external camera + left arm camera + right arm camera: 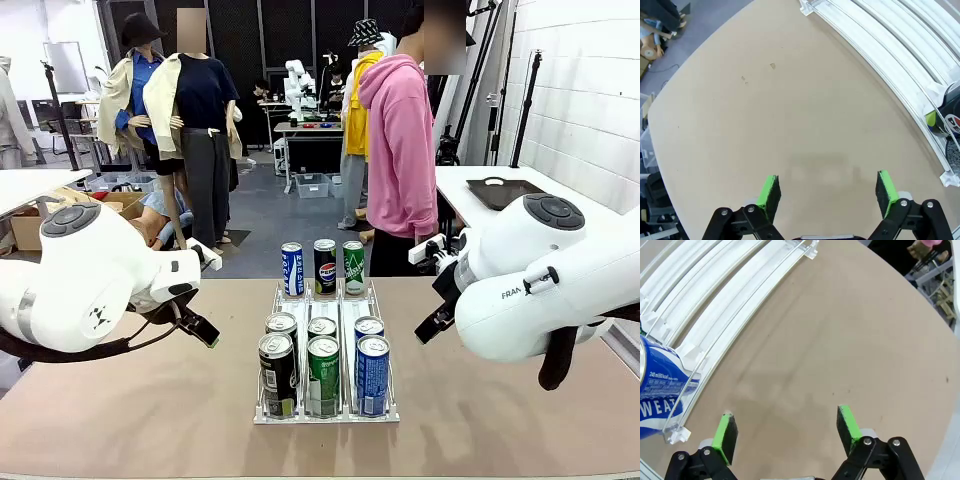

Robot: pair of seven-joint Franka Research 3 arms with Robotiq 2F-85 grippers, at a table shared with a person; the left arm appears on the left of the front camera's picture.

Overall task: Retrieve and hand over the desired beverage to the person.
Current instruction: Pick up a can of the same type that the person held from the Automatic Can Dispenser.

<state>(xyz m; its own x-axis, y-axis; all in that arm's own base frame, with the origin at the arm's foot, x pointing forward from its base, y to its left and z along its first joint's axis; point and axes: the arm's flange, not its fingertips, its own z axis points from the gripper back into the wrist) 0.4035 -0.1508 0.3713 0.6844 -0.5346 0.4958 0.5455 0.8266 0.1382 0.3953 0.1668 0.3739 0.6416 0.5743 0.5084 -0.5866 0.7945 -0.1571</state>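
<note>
Left hand spread wide, empty, above bare desk. Right hand likewise wide, empty. Cans in rack between both hands; person beyond. Confirm wanted can first; then straddle it squarely, clear of neighbours.

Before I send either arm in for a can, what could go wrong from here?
The front cans sit tightly side by side in the rack, so the open left gripper or right gripper could knock a neighbour while closing on one. The three far cans might topple during a reach across toward the person.
</note>
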